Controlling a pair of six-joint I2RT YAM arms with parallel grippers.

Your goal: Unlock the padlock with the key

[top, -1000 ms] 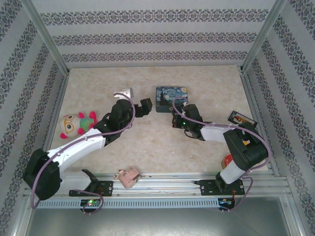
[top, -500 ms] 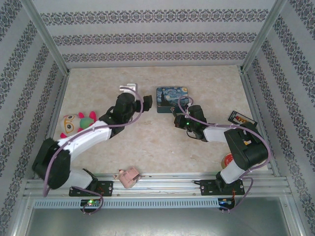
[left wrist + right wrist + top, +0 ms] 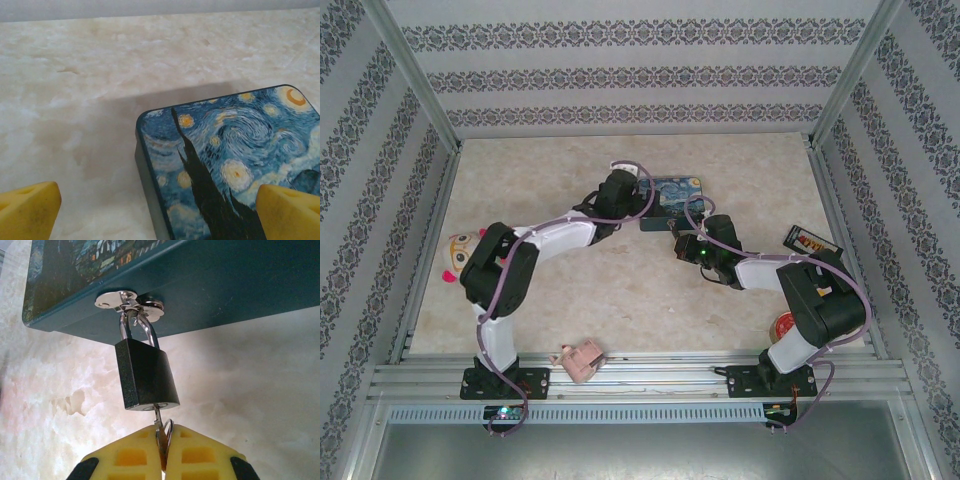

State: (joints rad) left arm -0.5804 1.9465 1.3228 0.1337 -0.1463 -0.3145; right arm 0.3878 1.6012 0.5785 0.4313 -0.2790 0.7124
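Right gripper pinches small silver key seated in black padlock hanging off blue swirly-painted tin; left gripper gapes wide over its corner.

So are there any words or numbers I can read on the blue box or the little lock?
No text here can be read.
Painted tin: swirly starry picture, no words.
Padlock: plain black face, no markings show.
Small dark packet: some print, too small to read.
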